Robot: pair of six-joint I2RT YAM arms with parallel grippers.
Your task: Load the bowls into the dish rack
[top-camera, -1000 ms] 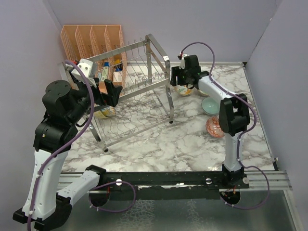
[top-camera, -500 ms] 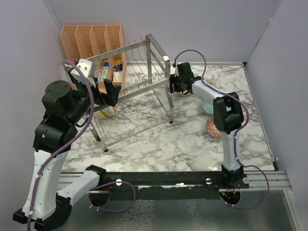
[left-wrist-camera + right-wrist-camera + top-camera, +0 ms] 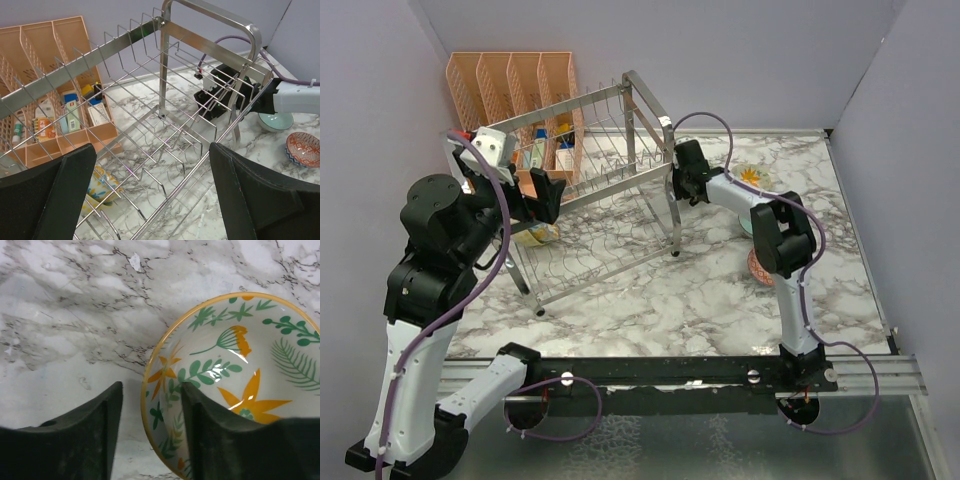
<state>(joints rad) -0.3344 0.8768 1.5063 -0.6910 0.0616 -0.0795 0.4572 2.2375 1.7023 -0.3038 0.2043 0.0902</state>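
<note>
Top external: high, behind both arm bases, tilted down over the whole marble table [image 3: 670, 290] to the back wall. Left wrist: close against dish rack [image 3: 163, 70], looking through upper wires toward right arm [image 3: 295, 97]; shares rack, arm, red-orange bowl [image 3: 302, 149] with top view. Right wrist: very near, facing obliquely down on green-leaf bowl [image 3: 235, 375] and tabletop

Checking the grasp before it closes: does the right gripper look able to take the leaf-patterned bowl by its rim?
Probably yes. The right gripper stands open astride the rim of the leaf-patterned bowl, one finger inside, the other outside over the bare marble table; nothing else lies between them.
</note>
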